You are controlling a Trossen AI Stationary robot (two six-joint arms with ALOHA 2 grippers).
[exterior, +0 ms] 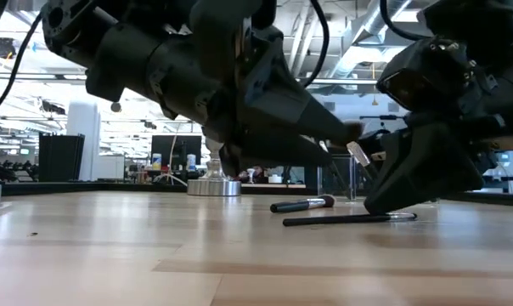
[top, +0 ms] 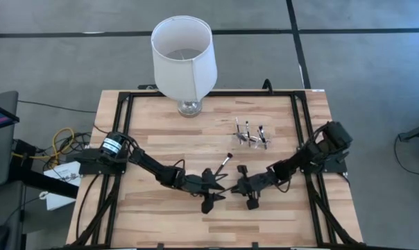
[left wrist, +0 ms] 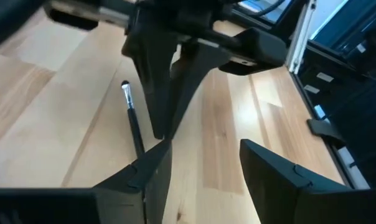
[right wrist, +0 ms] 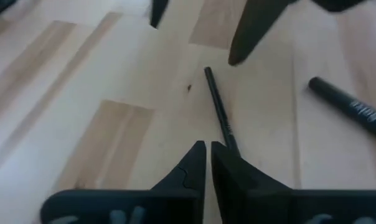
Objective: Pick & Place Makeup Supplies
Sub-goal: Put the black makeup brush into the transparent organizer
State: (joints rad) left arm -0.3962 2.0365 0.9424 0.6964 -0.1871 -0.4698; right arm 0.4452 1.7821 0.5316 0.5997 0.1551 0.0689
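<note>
Item: thin black makeup brush (right wrist: 218, 106), lying on the table (top: 161, 132). We judge it light, stiff, roll-prone; grip mid-handle. Left tool (left wrist: 203, 171) part open, empty; right tool (right wrist: 208, 163) closed at the brush's handle end; a grip we cannot confirm.

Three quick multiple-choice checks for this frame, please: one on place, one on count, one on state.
1. The white-shaded lamp stands:
A. at the table's far edge
B. between the two grippers
C. on the floor

2. Brushes lying flat on the wood by the grippers:
A. none
B. two
C. six

3. The left gripper is:
A. shut on a brush
B. open, holding nothing
C. out of view

Answers:
1 A: the high view shows the lamp at the far edge of the table.
2 B: the low view shows a thick brush and a thin brush.
3 B: the left gripper shows spread, empty fingers.
</note>
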